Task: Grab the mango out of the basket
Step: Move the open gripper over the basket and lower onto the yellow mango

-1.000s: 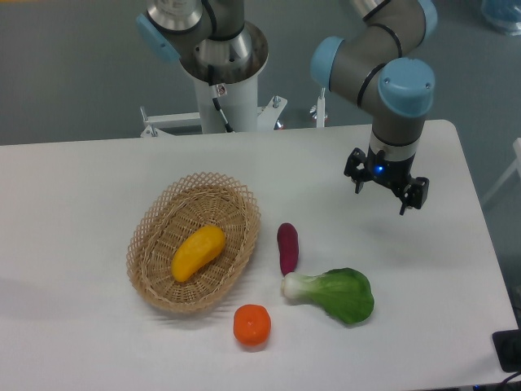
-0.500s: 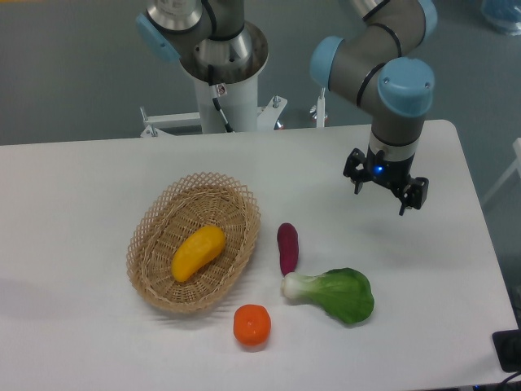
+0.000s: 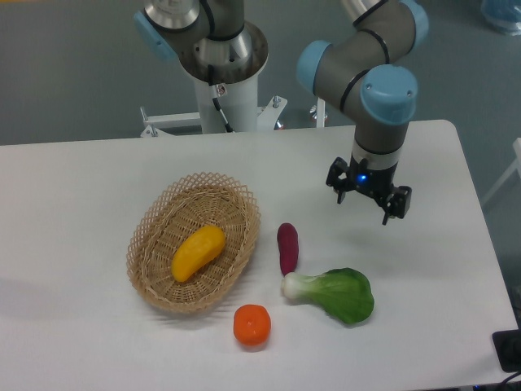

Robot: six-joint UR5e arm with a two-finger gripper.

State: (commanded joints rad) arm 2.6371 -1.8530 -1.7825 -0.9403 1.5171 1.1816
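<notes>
The mango [image 3: 198, 252], a smooth yellow-orange oval fruit, lies inside the tan wicker basket [image 3: 155, 220] on the left half of the white table. My gripper [image 3: 364, 204] hangs above the table well to the right of the basket, pointing down. Its two fingers are spread apart and hold nothing.
A dark purple oblong vegetable [image 3: 287, 248] lies just right of the basket. A green leafy vegetable [image 3: 338, 293] lies below the gripper. A round orange fruit [image 3: 251, 325] sits in front of the basket. The robot base [image 3: 220, 73] stands behind the table.
The gripper has moved a little to the left, toward the basket, and slightly lower in the picture. Nothing on the table has moved.
</notes>
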